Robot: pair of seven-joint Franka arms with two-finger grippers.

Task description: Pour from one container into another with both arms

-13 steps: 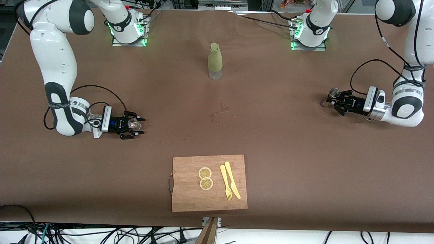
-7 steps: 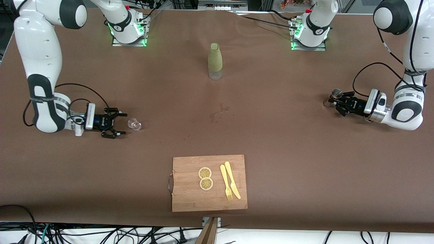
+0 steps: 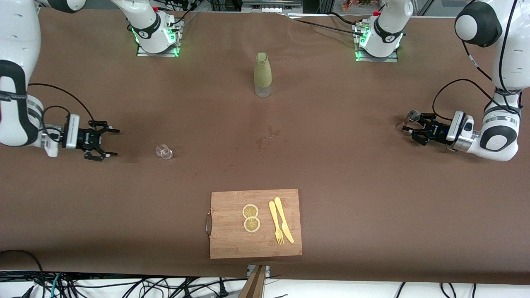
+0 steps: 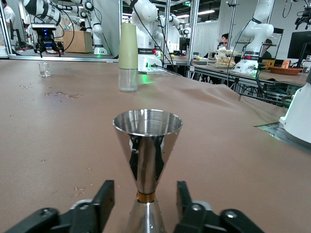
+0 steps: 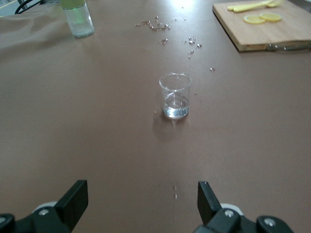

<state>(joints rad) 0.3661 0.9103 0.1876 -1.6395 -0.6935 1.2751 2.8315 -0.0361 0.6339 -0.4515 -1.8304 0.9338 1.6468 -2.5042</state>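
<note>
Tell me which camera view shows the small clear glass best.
The right wrist view: the small clear glass stands upright, central and unobstructed, ahead of the open right gripper. The front view shows it tiny on the table; the left wrist view shows it distant.

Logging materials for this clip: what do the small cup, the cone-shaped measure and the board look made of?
Small cup: clear glass, apparently; the table shows through it.
Cone-shaped measure: polished metal, mirror-like reflections.
Board: wood, perhaps bamboo; pale striped grain, with a metal handle.
</note>
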